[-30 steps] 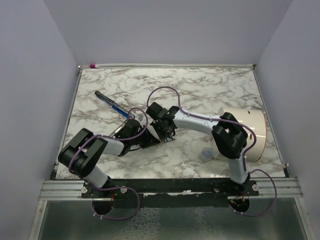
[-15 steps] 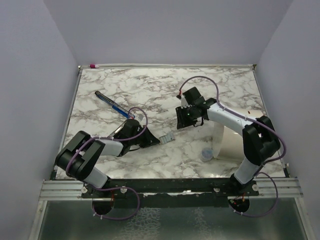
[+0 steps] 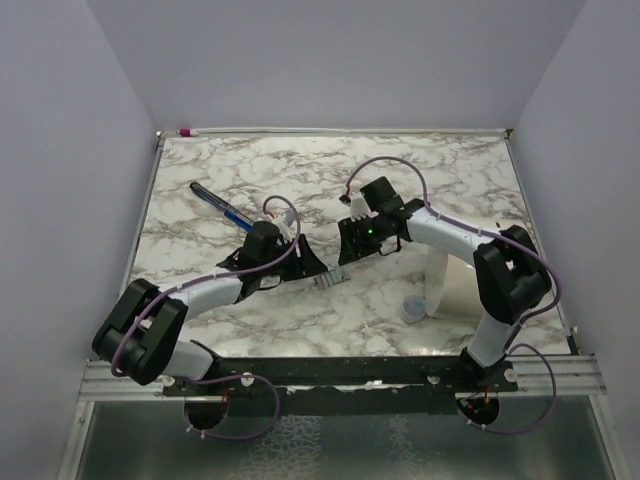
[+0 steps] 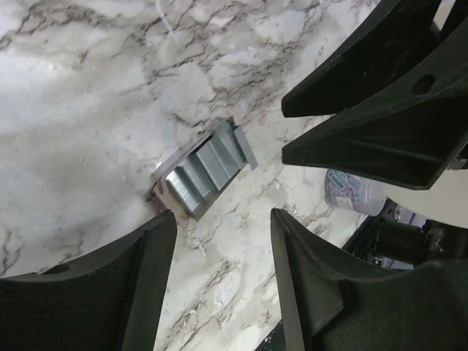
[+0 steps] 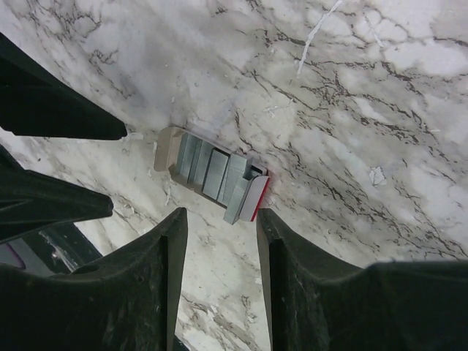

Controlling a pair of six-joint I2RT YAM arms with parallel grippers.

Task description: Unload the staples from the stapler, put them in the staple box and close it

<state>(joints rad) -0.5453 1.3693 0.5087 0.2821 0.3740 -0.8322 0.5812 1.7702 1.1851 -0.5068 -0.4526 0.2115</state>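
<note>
A small tan tray [image 3: 331, 279] with a red-and-white end lies flat on the marble between my two grippers. It holds several silvery strips of staples [image 4: 208, 164] [image 5: 212, 172] side by side. The stapler shows at the back left. My left gripper [image 3: 308, 270] [image 4: 219, 216] is open just above the left end of the tray, with nothing between its fingers. My right gripper [image 3: 346, 254] [image 5: 219, 213] is open just above and right of the tray, also with nothing in it. Neither gripper touches the tray.
The blue-black stapler [image 3: 222, 207] lies open at the back left. A big white roll [image 3: 455, 270] stands on the right beside the right arm, and a small round patterned tub [image 3: 412, 308] [image 4: 351, 191] sits in front of it. A pink-capped item [image 3: 185, 131] rests at the far left edge.
Both grippers have gone from shut and pressed together to open and apart. The right arm swung away to the right, then back toward the tray. The tray now lies free on the marble.
</note>
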